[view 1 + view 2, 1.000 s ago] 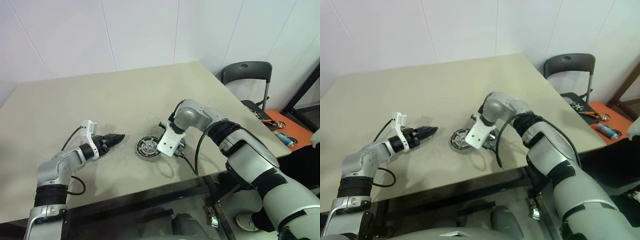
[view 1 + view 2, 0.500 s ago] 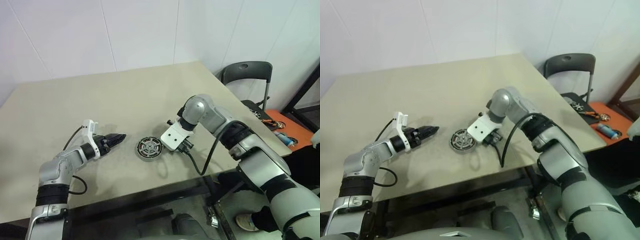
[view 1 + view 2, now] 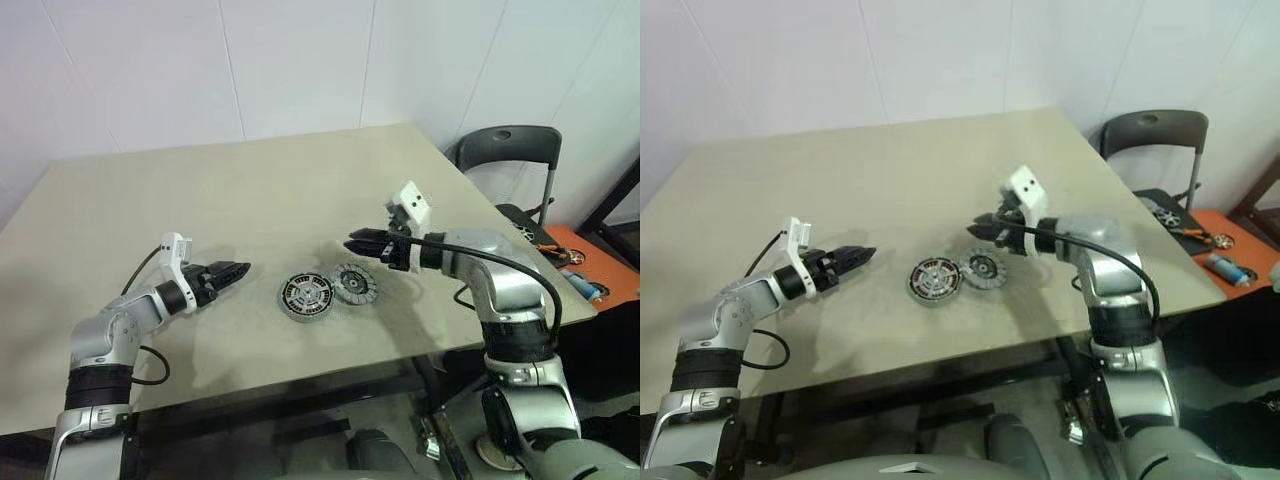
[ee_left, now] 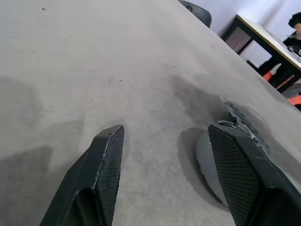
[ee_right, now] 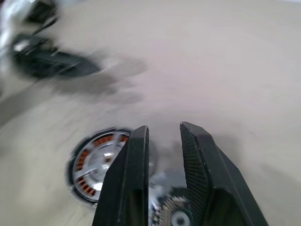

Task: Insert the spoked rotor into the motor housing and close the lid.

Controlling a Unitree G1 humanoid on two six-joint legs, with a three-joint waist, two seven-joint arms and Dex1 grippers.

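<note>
The motor housing [image 3: 305, 295], a round grey cup with copper windings and a silver centre, lies on the table near its front edge. Touching its right side is the lid [image 3: 354, 283], a flat grey notched disc lying flat. The spoked rotor is hidden or out of view; I cannot tell whether it sits in the housing. My right gripper [image 3: 352, 243] hovers just above and behind the lid, slightly open with nothing between its fingers. My left gripper [image 3: 240, 268] is held open and empty to the left of the housing, pointing at it.
A dark chair [image 3: 505, 150] stands past the table's right corner, with tools on an orange surface [image 3: 570, 255] beyond it. A black cable [image 3: 150, 365] loops under my left forearm. The table's front edge [image 3: 300, 375] runs just below the parts.
My right gripper has lifted off the table by the housing, swung up and to the right and rolled over. The lid now lies uncovered beside the housing. The left gripper has stayed put.
</note>
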